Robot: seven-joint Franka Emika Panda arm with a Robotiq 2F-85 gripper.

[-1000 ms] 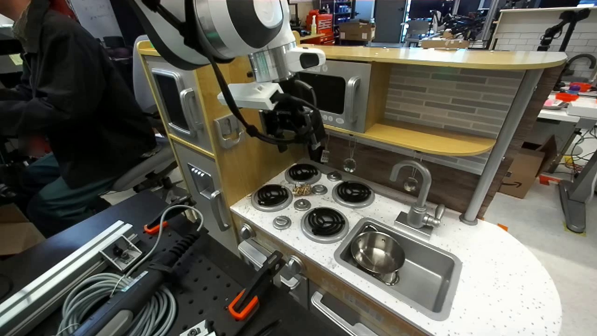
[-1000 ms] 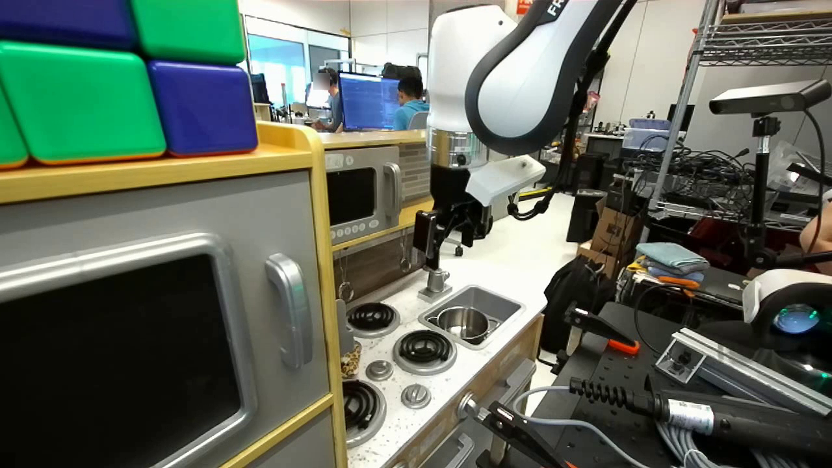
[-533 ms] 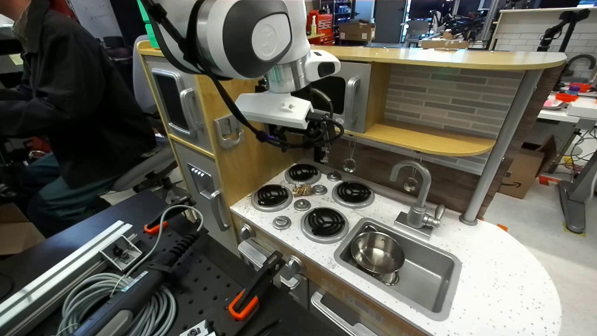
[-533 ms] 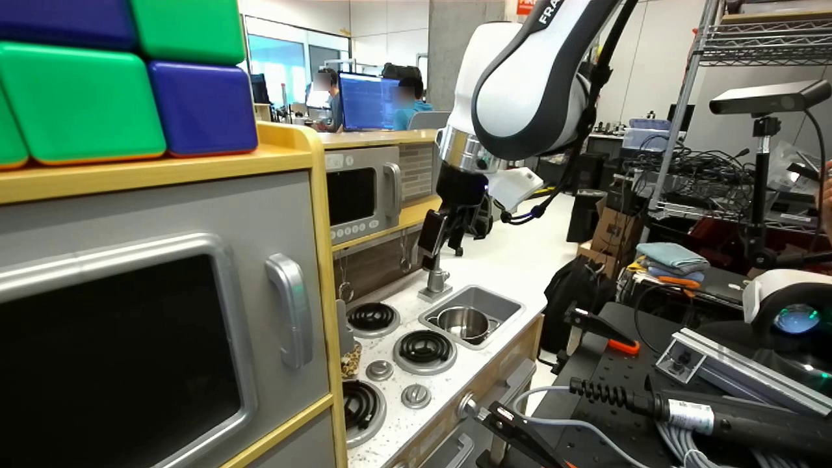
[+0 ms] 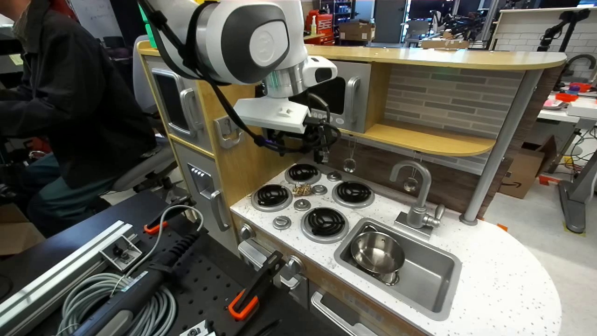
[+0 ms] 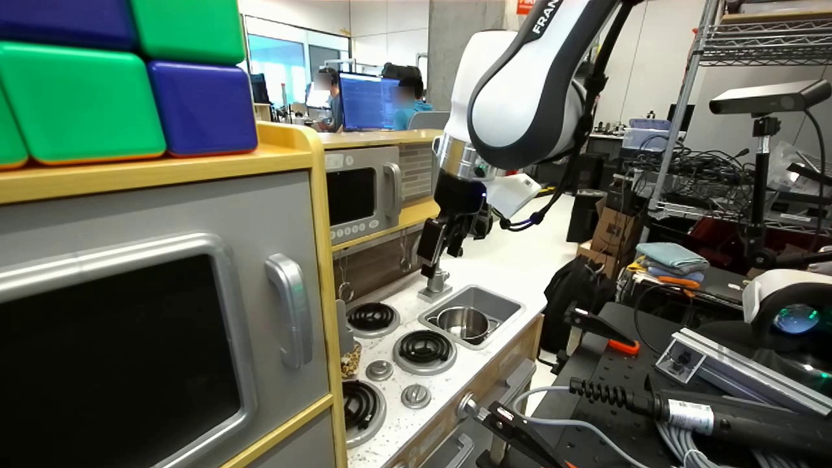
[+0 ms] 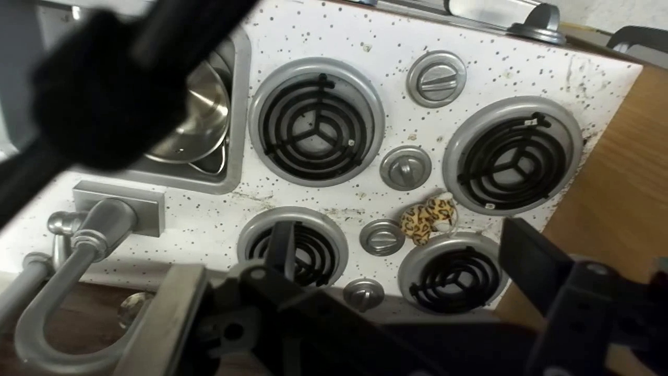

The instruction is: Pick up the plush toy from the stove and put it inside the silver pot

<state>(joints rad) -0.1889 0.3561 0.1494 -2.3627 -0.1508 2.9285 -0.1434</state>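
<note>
The plush toy, small and leopard-spotted, lies among the burners and knobs of the white stove. It also shows in an exterior view, partly hidden by the cabinet edge, and in the wrist view. My gripper is open and empty, high above the rear of the stove. In the wrist view the toy appears between its spread fingers, well below them. The gripper is also seen tilted in an exterior view. The silver pot stands empty in the sink; a cable partly covers the pot in the wrist view.
The grey sink and faucet are beside the stove. A microwave and yellow shelf overhang the back. A wooden side wall borders the stove. A black table with cable and clamps stands in front.
My arm has swung slightly and the gripper has tilted from near vertical, then sunk a little. The toy and the pot have not moved.
</note>
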